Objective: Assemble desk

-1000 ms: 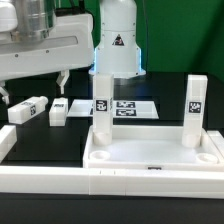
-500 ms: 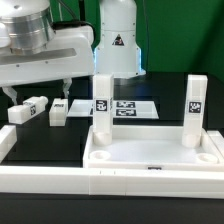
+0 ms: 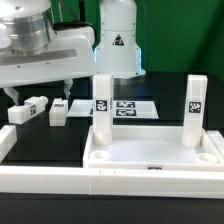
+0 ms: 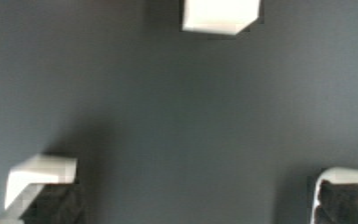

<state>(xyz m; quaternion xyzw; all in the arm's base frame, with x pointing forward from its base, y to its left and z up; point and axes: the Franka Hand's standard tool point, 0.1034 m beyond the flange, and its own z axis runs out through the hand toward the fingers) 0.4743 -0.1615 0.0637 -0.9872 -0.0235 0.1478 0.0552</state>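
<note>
**Editor:** Where is the desk in this frame?

**Photographer:** The white tray-like tabletop (image 3: 140, 150) lies on the black counter (image 3: 40, 140), toward the exterior view's right. The first upright leg (image 3: 102, 100) and the second upright leg (image 3: 195, 105) stand at its two far corners, each showing a black-and-white tag.

**Editor:** And the other two legs?

**Photographer:** They lie flat on the counter at the exterior view's left. The first loose leg (image 3: 28, 108) is angled, and the second loose leg (image 3: 59, 112) is just beside it, apart from the tabletop. The marker board (image 3: 128, 106) lies behind the first upright leg. A white border rail (image 3: 40, 180) runs along the front.

**Editor:** What is the arm doing?

**Photographer:** The end effector (image 3: 37, 97) hangs above the loose legs with its fingers (image 3: 63, 97) spread wide and nothing between them. In the wrist view, the end effector (image 4: 197, 185) frames mostly bare dark counter.

**Editor:** What is the white shape at the edge of the wrist view?

**Photographer:** That white block (image 4: 220, 15) is probably the end of one loose leg. The picture is too blurred to say which.
</note>
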